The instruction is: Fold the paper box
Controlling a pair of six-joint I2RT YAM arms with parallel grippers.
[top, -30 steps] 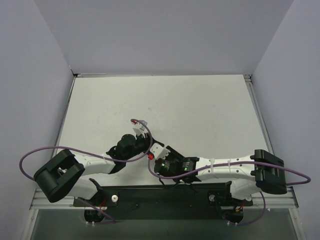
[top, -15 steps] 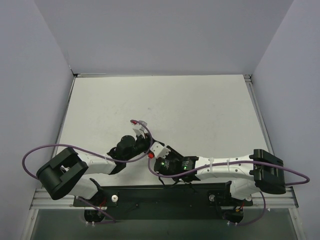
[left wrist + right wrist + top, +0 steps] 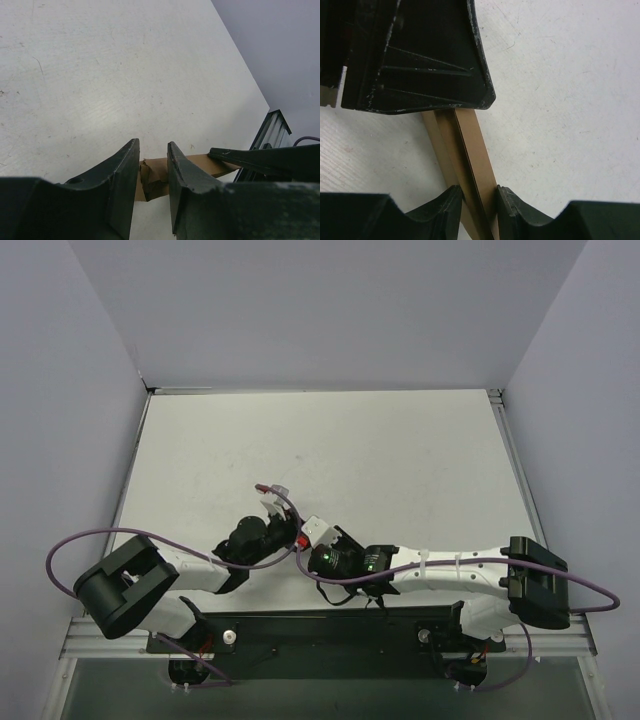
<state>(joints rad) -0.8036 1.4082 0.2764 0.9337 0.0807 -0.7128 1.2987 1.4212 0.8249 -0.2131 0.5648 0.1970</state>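
The paper box [image 3: 156, 175] is a flattened brown cardboard piece held just above the white table between both grippers. In the left wrist view my left gripper [image 3: 152, 152] is closing on its crumpled end, and a right finger [image 3: 260, 157] pinches the far end. In the right wrist view the box [image 3: 472, 140] is a narrow folded strip running from my right gripper [image 3: 477, 192], shut on it, up under the dark left gripper [image 3: 420, 55]. In the top view the left gripper [image 3: 285, 532] and right gripper [image 3: 312, 536] meet tip to tip near the front middle and hide the box.
The white table [image 3: 330, 450] stretches behind the grippers to grey walls on three sides. The black base rail [image 3: 320, 630] with both arm mounts runs along the near edge. Purple cables [image 3: 60, 560] loop off both arms.
Both grippers closed further on the box. The left wrist has stayed in place, and the right wrist has shifted slightly.
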